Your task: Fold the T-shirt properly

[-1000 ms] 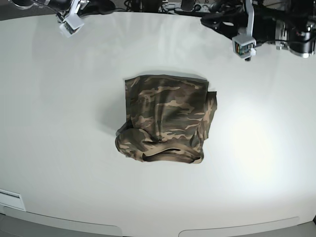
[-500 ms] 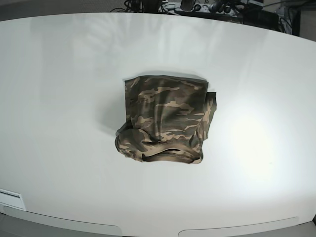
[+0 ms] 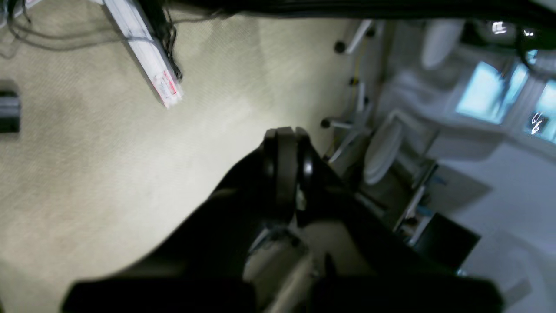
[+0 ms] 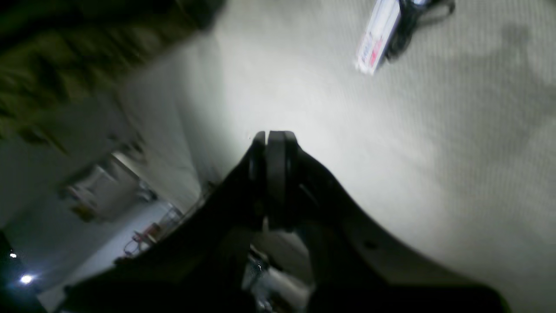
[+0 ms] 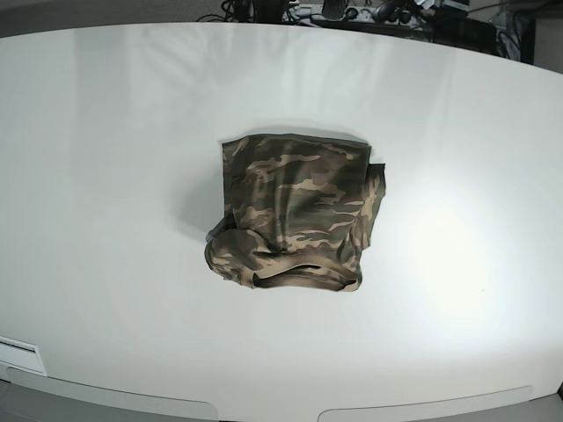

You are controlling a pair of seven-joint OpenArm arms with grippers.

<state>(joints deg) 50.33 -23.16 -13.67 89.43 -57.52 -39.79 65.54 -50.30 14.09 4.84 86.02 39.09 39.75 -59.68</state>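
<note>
Carpet and blurred office furniture fill our left wrist view; the black left gripper has its jaws together, holding nothing. Our right wrist view shows the black right gripper likewise, jaws together and empty. In the base view, the camouflage-print soft fabric T-shirt sits folded at the centre of the white surface. Its 6 o'clock edge bulges, so we judge the fold may slump open. We see no containers.

The base camera looked down on the white table from above. Both wrist cameras, blurred, apparently faced carpeted floor beyond it.
</note>
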